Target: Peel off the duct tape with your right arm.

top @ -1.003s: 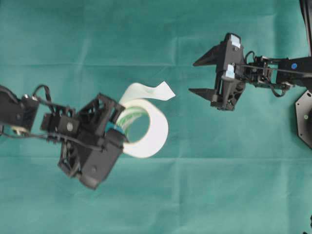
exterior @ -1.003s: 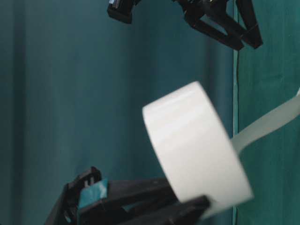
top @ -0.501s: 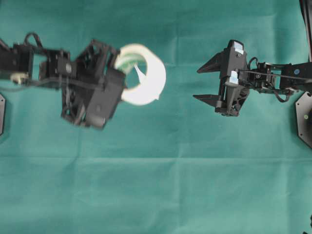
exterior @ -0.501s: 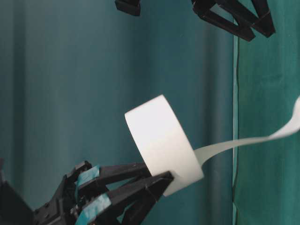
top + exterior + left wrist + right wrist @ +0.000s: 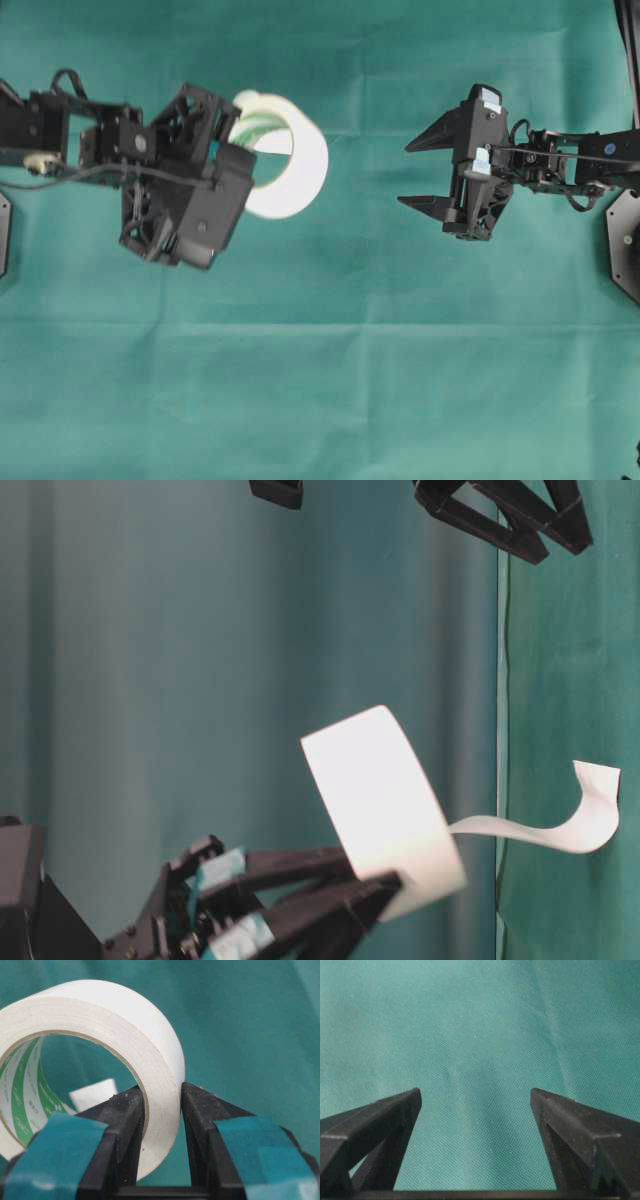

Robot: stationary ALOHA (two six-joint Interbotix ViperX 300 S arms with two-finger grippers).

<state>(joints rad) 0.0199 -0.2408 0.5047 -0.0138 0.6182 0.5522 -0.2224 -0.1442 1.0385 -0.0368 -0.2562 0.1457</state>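
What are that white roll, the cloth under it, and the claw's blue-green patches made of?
Roll: seemingly layered matte white tape on a printed, likely cardboard core.
Cloth: green, apparently woven fabric, creased.
Patches: probably teal tape stuck on the left claw's black, likely plastic, fingers.

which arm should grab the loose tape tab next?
Right. Its gripper is open and empty, facing the roll. The left gripper is shut on the roll's wall, so it can't reach the tab.

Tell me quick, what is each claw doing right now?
Left gripper: shut on the tape, pinching the roll's wall.
Right gripper: open, holding nothing.
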